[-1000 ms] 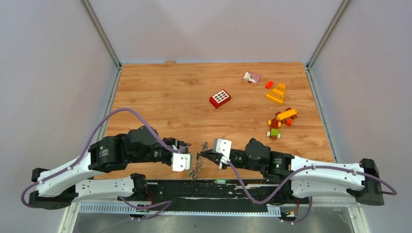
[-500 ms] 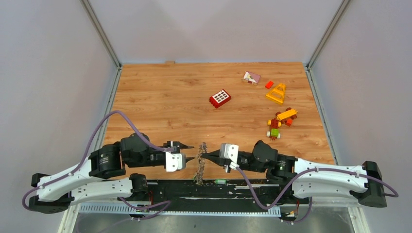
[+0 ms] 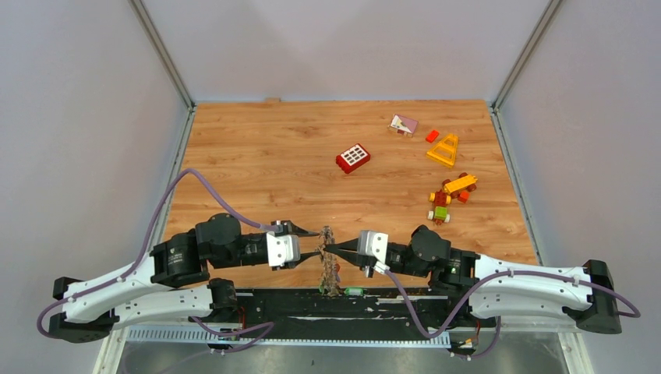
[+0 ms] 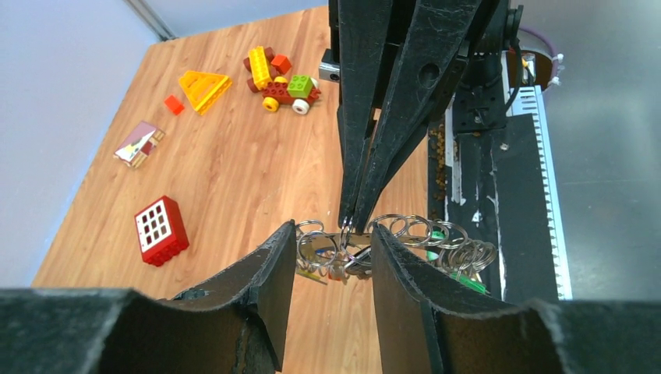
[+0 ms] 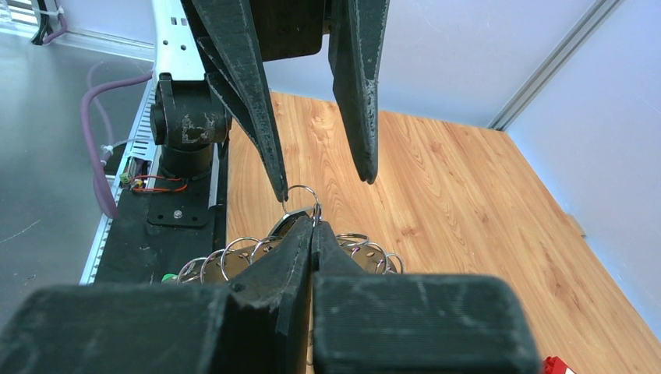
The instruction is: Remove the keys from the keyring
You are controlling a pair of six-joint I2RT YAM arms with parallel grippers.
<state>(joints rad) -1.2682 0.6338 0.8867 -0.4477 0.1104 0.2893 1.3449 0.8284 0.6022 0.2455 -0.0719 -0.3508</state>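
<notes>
Grey walls close in a wood-grain tabletop (image 3: pixel 257 156), and your 2 arms meet nose to nose at its near edge.

Your right claw (image 3: pixel 327 248) is pinched fully shut on the keyring (image 3: pixel 330 269). In the right wrist view its tips clamp a small wire loop at the top of the bunch.

Your left claw (image 3: pixel 316 244) faces it head-on, open with a clear gap and holding nothing. Its 2 fingers (image 4: pixel 269 273) stop just short of the bunch. The keys (image 4: pixel 337 266) sit right beyond them, just under the right claw's tips.

From the left claw, then, the target lies straight ahead and just beyond the fingertips. The bunch's long axis runs crossways to the line of the 2 claws. From above it reads as a thin strip trailing from the pinch toward the near edge and over the black base rail (image 3: pixel 405 300). I cannot tell whether its lower end rests there or hangs free.

Both claws are at the bunch, but only the left is free. Closing it on the bunch will likely catch several keys and loops at once, so pick 1 key before you squeeze.

The red brick (image 3: pixel 353 158) and the other toy bricks (image 3: pixel 446 199) lie well apart, farther back.
</notes>
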